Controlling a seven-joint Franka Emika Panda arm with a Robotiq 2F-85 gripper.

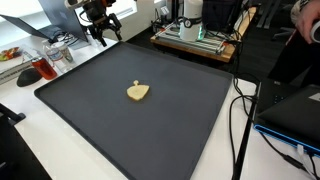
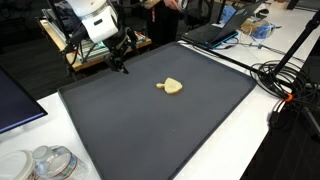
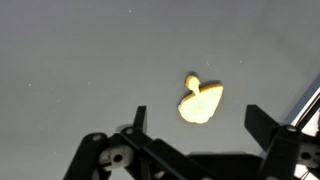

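Note:
A small yellow, apple-shaped flat piece [image 1: 138,92] lies near the middle of a large dark mat [image 1: 90,120]; it shows in both exterior views [image 2: 172,86]. My gripper [image 1: 101,31] hangs high over the mat's far corner, well away from the piece, open and empty; it also shows in an exterior view [image 2: 122,58]. In the wrist view the two fingers [image 3: 200,122] stand wide apart with the yellow piece [image 3: 200,102] seen between them, far below.
The mat [image 2: 200,130] lies on a white table. A laptop [image 1: 295,105] and cables [image 1: 240,110] sit along one side. A clear jar [image 2: 55,162] and a red can [image 1: 42,68] stand off the mat. A shelf with equipment [image 1: 195,35] is behind.

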